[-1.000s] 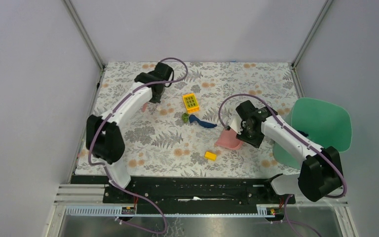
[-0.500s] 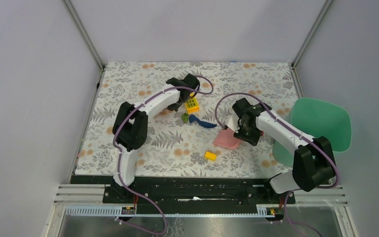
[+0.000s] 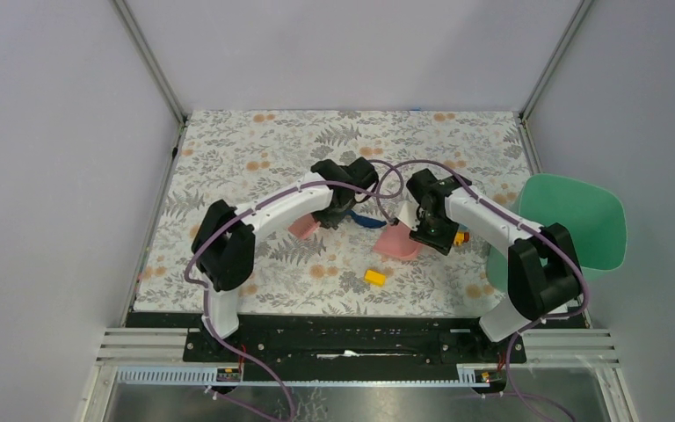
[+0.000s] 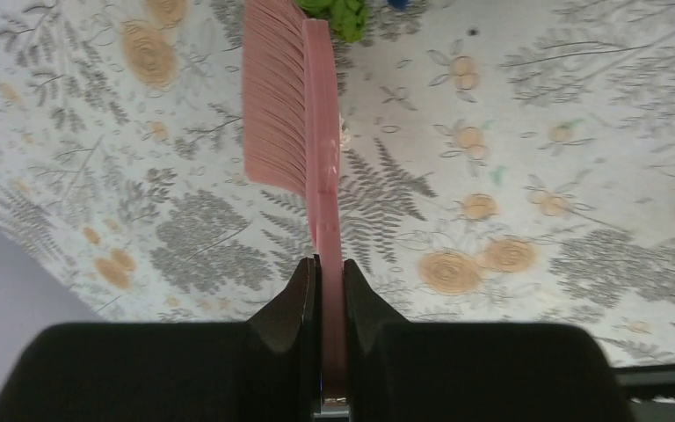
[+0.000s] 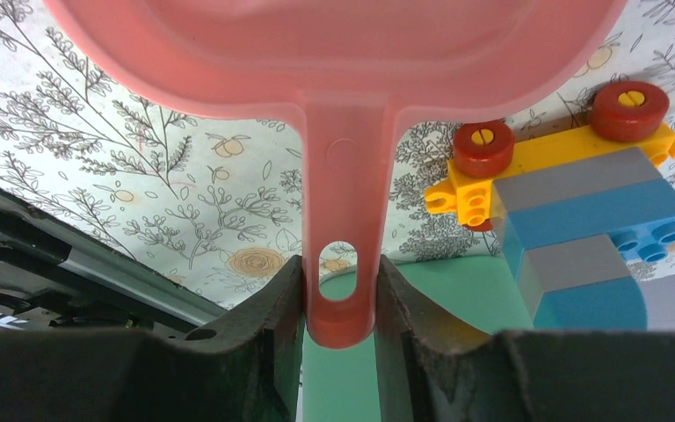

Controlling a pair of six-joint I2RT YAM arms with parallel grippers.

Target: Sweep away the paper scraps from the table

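My left gripper [image 4: 331, 262] is shut on the handle of a pink comb-like brush [image 4: 303, 114], its bristles over the table [image 3: 228, 141] near the middle. A crumpled green scrap [image 4: 344, 13] lies just past the brush tip. A dark blue paper scrap [image 3: 369, 221] lies between the brush [image 3: 303, 229] and the pink dustpan [image 3: 395, 243]. My right gripper [image 5: 340, 259] is shut on the dustpan's handle, and the pan [image 5: 334, 53] is held above the table ahead of it.
A yellow block [image 3: 374, 278] lies near the front edge. A toy car of yellow, blue and grey blocks [image 5: 571, 185] stands right of the dustpan. A green round-cornered tray [image 3: 580, 220] sits at the right edge. Both arms crowd the table's middle.
The left arm has swung from farther back to the middle, carrying the brush. It now covers the yellow grid block. The right gripper has shifted the dustpan slightly left.
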